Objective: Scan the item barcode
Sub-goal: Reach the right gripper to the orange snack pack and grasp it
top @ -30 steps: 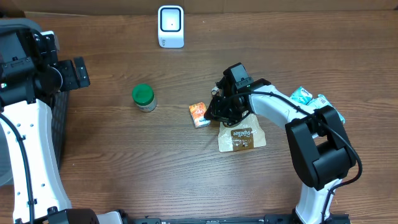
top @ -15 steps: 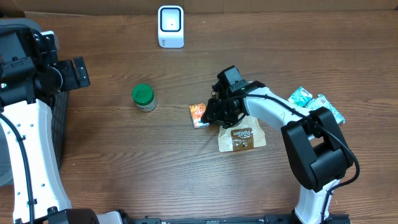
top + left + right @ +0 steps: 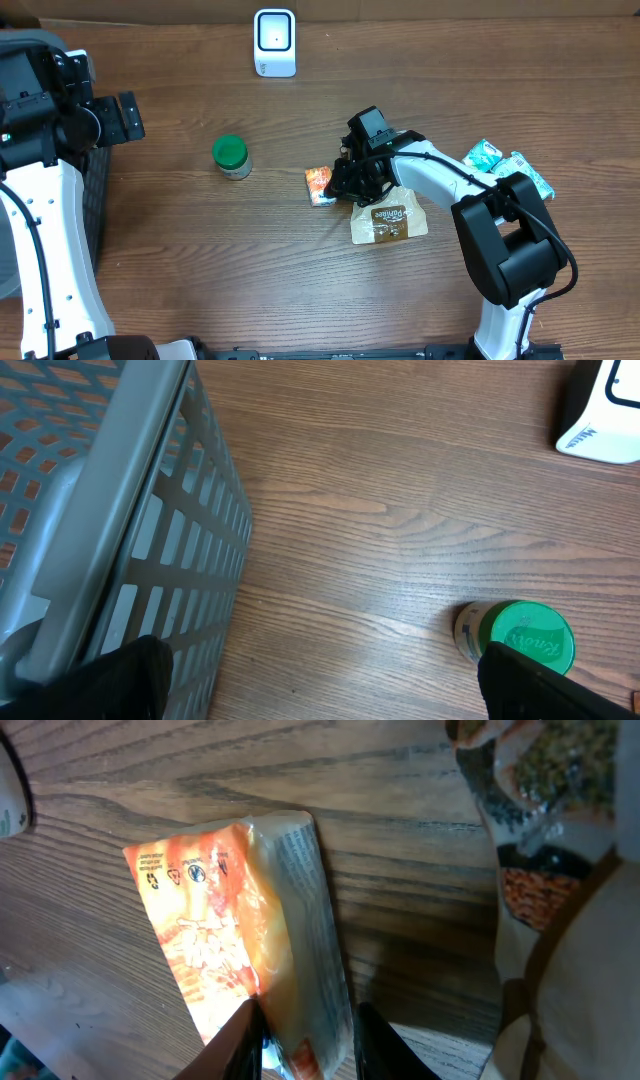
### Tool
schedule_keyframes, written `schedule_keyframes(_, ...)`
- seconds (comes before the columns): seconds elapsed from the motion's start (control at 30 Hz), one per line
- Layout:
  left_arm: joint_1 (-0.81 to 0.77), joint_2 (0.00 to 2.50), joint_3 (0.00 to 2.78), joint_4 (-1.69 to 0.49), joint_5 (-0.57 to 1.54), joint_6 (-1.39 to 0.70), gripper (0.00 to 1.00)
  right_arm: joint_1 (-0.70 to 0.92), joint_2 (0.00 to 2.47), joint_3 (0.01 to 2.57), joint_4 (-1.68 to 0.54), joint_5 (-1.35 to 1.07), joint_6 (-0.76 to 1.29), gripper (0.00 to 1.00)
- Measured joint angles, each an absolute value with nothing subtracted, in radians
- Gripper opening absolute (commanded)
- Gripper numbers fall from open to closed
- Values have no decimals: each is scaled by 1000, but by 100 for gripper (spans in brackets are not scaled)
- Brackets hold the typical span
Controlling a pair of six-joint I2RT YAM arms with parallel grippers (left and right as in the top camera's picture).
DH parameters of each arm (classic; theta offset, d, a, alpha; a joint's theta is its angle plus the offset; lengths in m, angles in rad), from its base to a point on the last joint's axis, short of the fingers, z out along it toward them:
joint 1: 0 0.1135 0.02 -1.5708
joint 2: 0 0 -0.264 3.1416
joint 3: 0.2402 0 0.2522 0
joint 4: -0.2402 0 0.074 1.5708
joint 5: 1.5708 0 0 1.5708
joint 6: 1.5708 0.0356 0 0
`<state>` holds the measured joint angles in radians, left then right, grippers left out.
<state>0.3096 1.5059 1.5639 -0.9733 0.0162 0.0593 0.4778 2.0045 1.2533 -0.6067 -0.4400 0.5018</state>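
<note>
Right tool [image 3: 342, 183] is closing around the orange packet [image 3: 320, 185] at mid-desk.
Nearest lies a brown pouch [image 3: 390, 222], its cursive brand too small to read. Just beyond it, the packet lies flat, showing recycling marks and illegible fine print. Farther left stands a green-lidded jar [image 3: 232, 156]. The left tool [image 3: 125, 115] gapes beside a grey basket [image 3: 100, 510]. The white scanner [image 3: 275, 42] stands farthest.

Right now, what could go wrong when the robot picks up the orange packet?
The right gripper straddles only the end of the orange packet, so the wrapper could slip out on lifting. The brown bag lies right beside it, so a finger might snag or drag that. The scanner sits far away, a long carry for that pinch.
</note>
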Motion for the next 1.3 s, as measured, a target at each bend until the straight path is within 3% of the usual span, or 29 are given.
schedule_keyframes(0.57,310,1506,1564,-973,16,60,100,477,2004,1253,-611,-437,532,21)
schedule_keyframes(0.77,310,1506,1564,-973,16,60,100,477,2004,1253,-612,-439,548,4)
schedule_keyframes(1.0,310,1506,1564,-973,16,60,99,478,2004,1253,-608,-450,550,4)
schedule_keyframes(1.3,310,1506,1564,-973,16,60,100,435,1967,1252,-484,-830,508,4)
